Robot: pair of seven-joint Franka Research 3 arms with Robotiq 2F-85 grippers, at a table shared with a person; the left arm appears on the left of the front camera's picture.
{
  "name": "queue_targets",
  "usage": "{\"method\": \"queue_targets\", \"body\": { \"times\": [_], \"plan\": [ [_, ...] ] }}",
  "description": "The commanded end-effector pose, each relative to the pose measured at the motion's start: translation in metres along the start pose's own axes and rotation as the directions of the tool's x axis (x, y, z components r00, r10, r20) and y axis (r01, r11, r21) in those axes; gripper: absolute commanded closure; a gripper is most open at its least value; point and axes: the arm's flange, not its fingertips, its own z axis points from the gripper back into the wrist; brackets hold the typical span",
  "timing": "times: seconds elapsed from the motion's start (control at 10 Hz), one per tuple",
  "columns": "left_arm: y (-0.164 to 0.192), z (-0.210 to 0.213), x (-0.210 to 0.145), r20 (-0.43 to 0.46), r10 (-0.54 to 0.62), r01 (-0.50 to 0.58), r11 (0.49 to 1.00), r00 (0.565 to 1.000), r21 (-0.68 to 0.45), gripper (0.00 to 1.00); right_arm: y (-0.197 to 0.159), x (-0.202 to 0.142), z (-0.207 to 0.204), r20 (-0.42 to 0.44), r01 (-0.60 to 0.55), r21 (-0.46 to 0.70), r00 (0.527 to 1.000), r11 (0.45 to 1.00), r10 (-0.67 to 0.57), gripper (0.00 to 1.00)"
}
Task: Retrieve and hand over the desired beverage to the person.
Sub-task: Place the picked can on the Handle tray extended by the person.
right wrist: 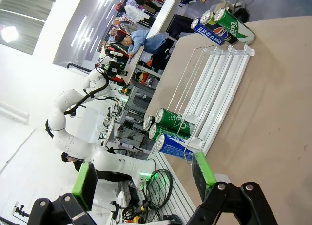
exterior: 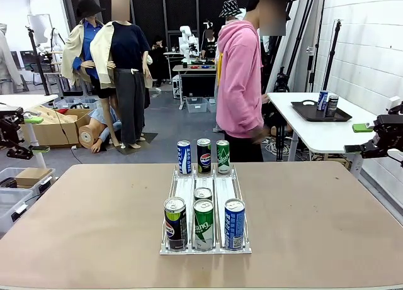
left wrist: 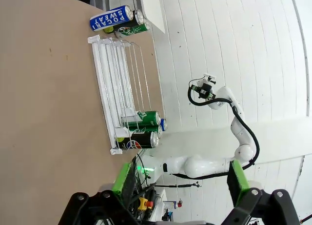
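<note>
White wire can rack (exterior: 205, 247) mid-table (exterior: 327, 221), 3 lanes. Near end: dark Pepsi can (exterior: 175, 223) left lane, green can (exterior: 203, 224) mid lane w/ another can (exterior: 203, 194) right behind it, blue can (exterior: 234, 223) right lane. Past far end of rack, on table: blue Pocari can (exterior: 184, 157), black Pepsi can (exterior: 204, 155), green can (exterior: 223, 156), upright in a row. Person (exterior: 239, 82) in pink hoodie at far edge, behind far cans, side-on. Side table far right w/ black tray (exterior: 308, 114) holding 2 cans (exterior: 327, 104). Left gripper (exterior: 28, 134) off table at left edge, right gripper (exterior: 364, 138) off at right edge; both jaws wide apart, nothing held. Nothing between grippers and rack.
</note>
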Motion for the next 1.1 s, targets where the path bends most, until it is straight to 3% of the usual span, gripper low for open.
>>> {"method": "queue_targets", "body": {
  "times": [0.0,1.0],
  "plan": [
    [-0.0038,-0.0011,-0.0005,0.005,-0.007,0.007,1.0,1.0,0.009,0.0,0.0014,-0.0007,-0.0024,0.006,0.008,0.0,1.0,1.0,-0.008,0.0],
    [-0.0038,-0.0011,-0.0005,0.005,-0.007,0.007,1.0,1.0,0.009,0.0,0.0014,-0.0007,-0.0024,0.006,0.008,0.0,1.0,1.0,-0.008,0.0]
  ]
}}
